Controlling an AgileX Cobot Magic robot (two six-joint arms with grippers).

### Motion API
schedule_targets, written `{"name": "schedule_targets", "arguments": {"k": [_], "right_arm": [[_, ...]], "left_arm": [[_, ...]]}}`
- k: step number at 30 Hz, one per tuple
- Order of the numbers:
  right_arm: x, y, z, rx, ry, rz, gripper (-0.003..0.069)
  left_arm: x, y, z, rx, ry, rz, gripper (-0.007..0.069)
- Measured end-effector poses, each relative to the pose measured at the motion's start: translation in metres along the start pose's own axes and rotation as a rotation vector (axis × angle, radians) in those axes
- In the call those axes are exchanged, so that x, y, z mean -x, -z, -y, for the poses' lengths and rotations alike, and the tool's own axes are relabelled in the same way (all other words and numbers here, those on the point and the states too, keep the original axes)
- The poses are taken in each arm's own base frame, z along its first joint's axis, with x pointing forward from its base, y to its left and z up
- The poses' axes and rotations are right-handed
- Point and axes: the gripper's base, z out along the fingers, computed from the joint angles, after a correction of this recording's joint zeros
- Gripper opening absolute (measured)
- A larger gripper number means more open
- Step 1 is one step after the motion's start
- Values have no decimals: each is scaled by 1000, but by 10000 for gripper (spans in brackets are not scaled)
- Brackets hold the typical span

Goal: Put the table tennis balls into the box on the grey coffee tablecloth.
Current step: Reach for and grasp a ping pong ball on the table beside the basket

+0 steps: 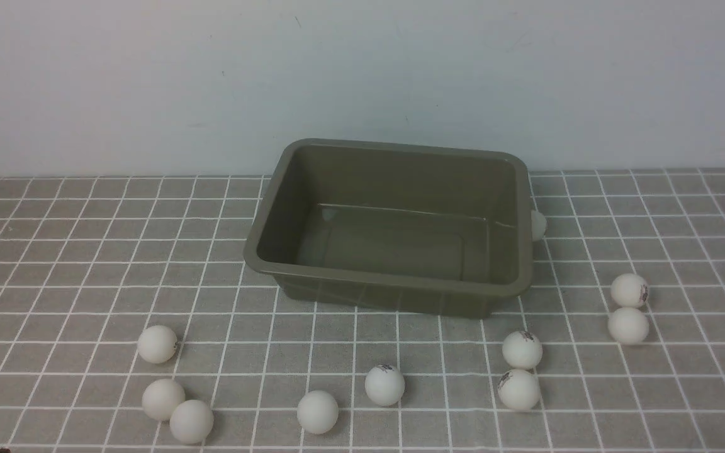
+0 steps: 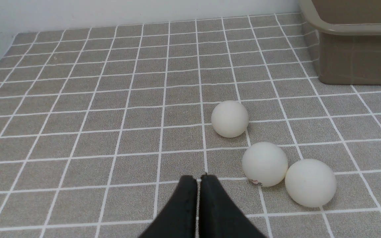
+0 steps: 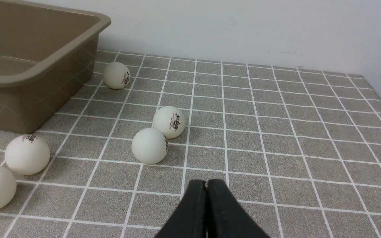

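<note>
The olive-brown box (image 1: pixel 293 270) stands empty at the back middle of the grey coffee tablecloth (image 1: pixel 73 264). Several white table tennis balls lie around it: three at the front left (image 1: pixel 157 344), two at the front middle (image 1: pixel 384 385), two pairs at the right (image 1: pixel 522 350) and one half hidden behind the box's right wall (image 1: pixel 538 224). Neither arm shows in the front view. My left gripper (image 2: pixel 198 178) is shut and empty, with three balls (image 2: pixel 265 164) close beside it. My right gripper (image 3: pixel 206 182) is shut and empty, a pair of balls (image 3: pixel 149 145) just ahead of it.
A pale wall (image 1: pixel 148 82) rises right behind the cloth's far edge. In the right wrist view the box's corner (image 3: pixel 61 66) is nearby, with one ball (image 3: pixel 116 75) against its side and two balls (image 3: pixel 27 154) near its front.
</note>
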Motion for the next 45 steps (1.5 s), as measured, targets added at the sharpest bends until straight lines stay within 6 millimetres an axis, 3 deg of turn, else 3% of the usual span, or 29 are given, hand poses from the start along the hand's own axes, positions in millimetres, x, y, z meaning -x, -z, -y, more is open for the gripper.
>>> {"name": "schedule_targets", "arguments": {"k": [32,35,37,40,45], "right_arm": [[0,0,0,0,1,0,-15],[0,0,0,0,1,0,-15],[0,0,0,0,1,0,-15],[0,0,0,-5,19,1,-15],[2,-1,1,-8,24,36,-15]], "left_arm": [[0,0,0,4,-10,3,-5],[2,0,1,-12,52,30,-5],[9,0,4,-57,236,106,-5],[18,2,5,-89,368,197,-5],[27,4,3,-98,422,303,-5]]}}
